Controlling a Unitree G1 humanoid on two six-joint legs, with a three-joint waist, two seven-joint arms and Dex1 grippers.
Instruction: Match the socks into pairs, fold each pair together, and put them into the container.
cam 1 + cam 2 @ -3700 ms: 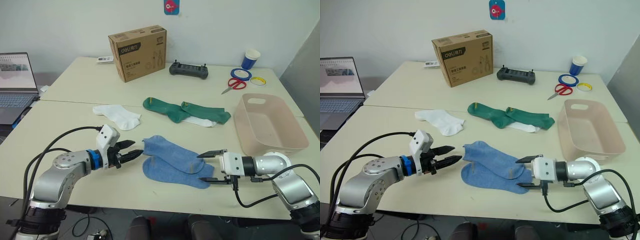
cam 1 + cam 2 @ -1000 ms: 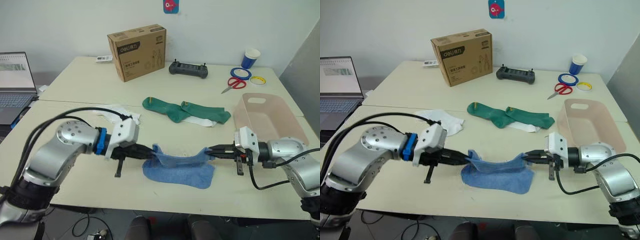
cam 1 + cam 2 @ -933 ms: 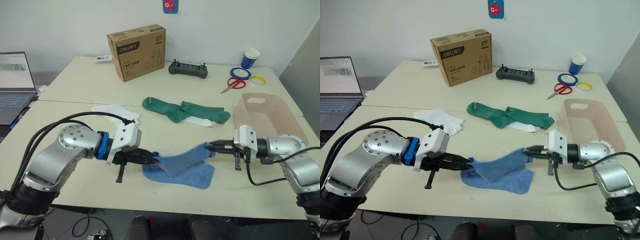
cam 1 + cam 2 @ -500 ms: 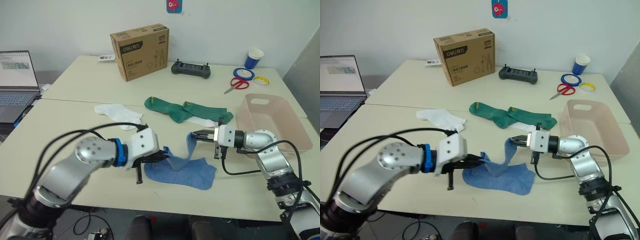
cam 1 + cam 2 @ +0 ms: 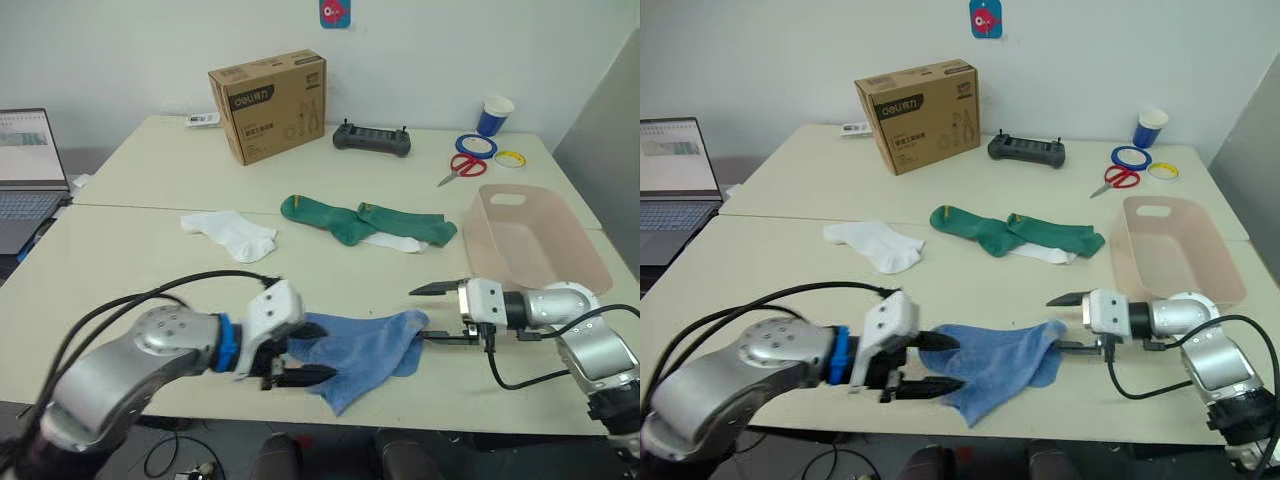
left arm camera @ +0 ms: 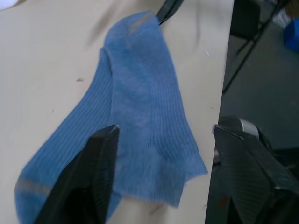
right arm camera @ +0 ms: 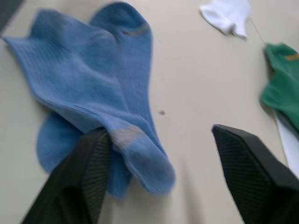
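Two light blue socks lie one over the other near the table's front edge, one corner reaching the edge. My left gripper is open at their left end, with a sock's edge between its fingers. My right gripper is open just right of them, lower finger beside the sock's end. In the right wrist view the blue socks lie between and beyond the fingers. Two dark green socks lie mid-table over a white sock. Another white sock lies to their left. The pink container stands at the right.
A brown cardboard box, a black controller, red scissors, tape rolls and a blue cup sit along the back. A laptop stands at the far left.
Half a second ago both grippers were shut on the blue sock, held up and folding over. Now the upper sock is settling over the other, not yet flat, both grippers are open and drawn slightly back.
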